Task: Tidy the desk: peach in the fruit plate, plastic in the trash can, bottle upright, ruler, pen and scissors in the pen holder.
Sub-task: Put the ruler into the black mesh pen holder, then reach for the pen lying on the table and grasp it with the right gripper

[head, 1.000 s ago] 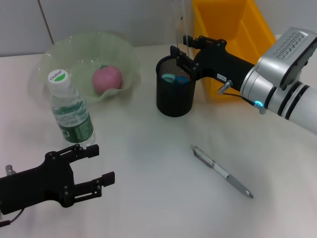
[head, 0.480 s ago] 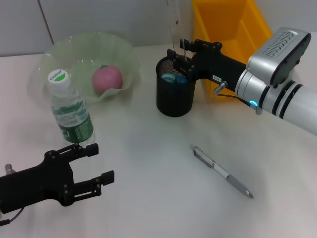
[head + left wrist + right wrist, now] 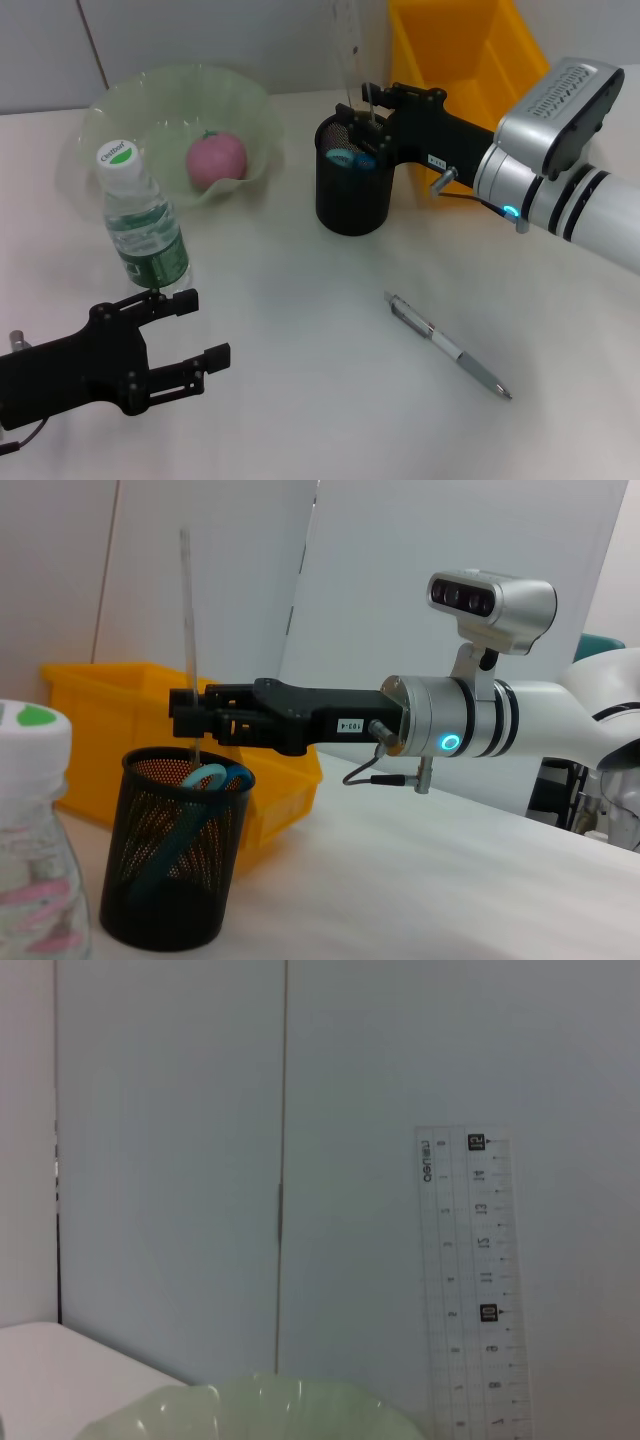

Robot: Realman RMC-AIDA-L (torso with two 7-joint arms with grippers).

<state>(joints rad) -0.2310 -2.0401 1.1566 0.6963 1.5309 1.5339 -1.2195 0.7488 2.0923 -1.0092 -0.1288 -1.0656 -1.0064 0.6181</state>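
Lighting was bright, even and diffuse, apparently from overhead. The white table (image 3: pixel 300 330) appeared washed out in the head view, with only faint soft shadows beneath the pen (image 3: pixel 448 345) and beside the mesh pen holder (image 3: pixel 353 190). A mild sheen showed on the right arm's silver housing (image 3: pixel 565 95). In the left wrist view, the water bottle (image 3: pixel 30 840) at the frame edge was blurred. The right wrist view was soft; the ruler (image 3: pixel 468 1280) markings remained legible, while the fruit plate (image 3: pixel 260 1410) rim was out of focus.
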